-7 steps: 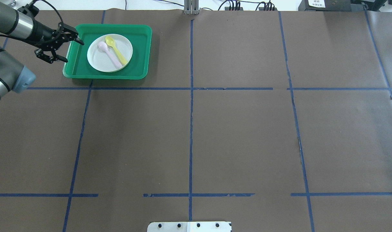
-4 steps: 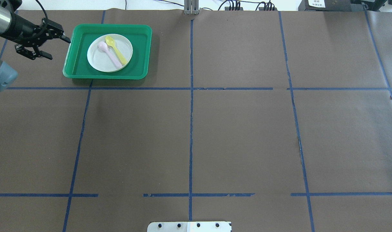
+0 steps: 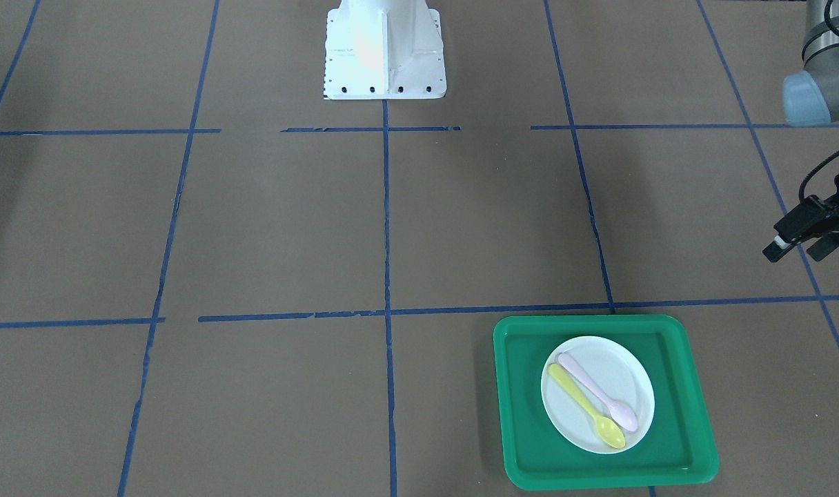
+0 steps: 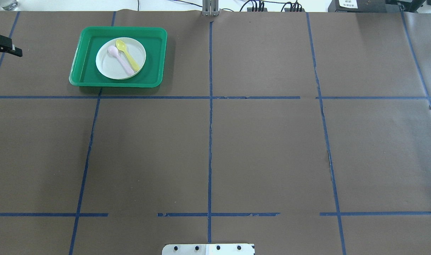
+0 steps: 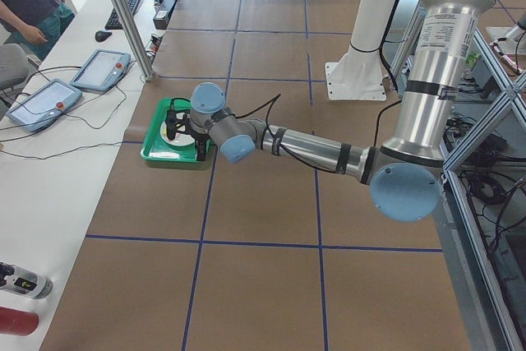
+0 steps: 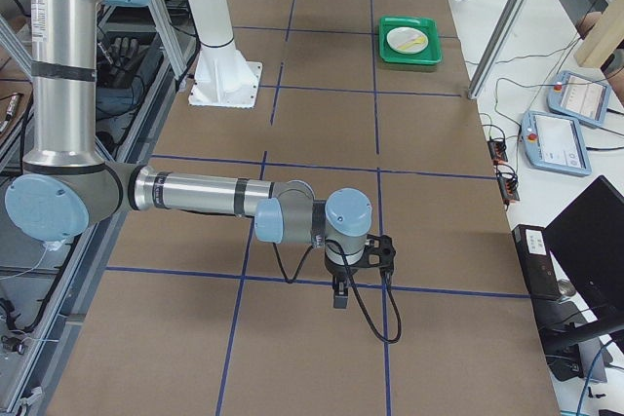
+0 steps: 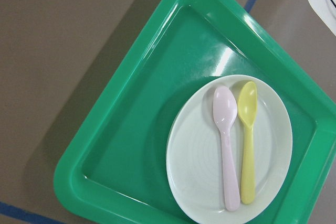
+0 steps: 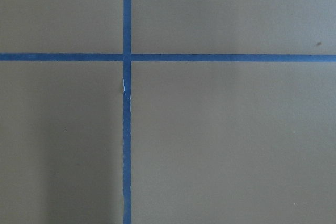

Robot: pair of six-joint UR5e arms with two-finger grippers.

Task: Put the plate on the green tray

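On the green tray [image 4: 155, 63], at the far left of the table [image 4: 265, 148], the plate [image 4: 111, 69] lies flat, its rim clear of the tray's walls. A pink spoon [image 4: 121, 61] and a yellow spoon [image 4: 129, 58] rest side by side on it. Well apart from the tray, the left gripper [image 3: 799, 250] hangs empty with jaws parted, partly cut off at the frame edge. The right gripper [image 6: 338, 291] shows in a side view, its jaws wide open.

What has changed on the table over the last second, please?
The left hand, open and empty, pulled back from beside the green tray, farther out to the robot's left. The plate stayed put on the tray, with the pink spoon and yellow spoon lying on it.
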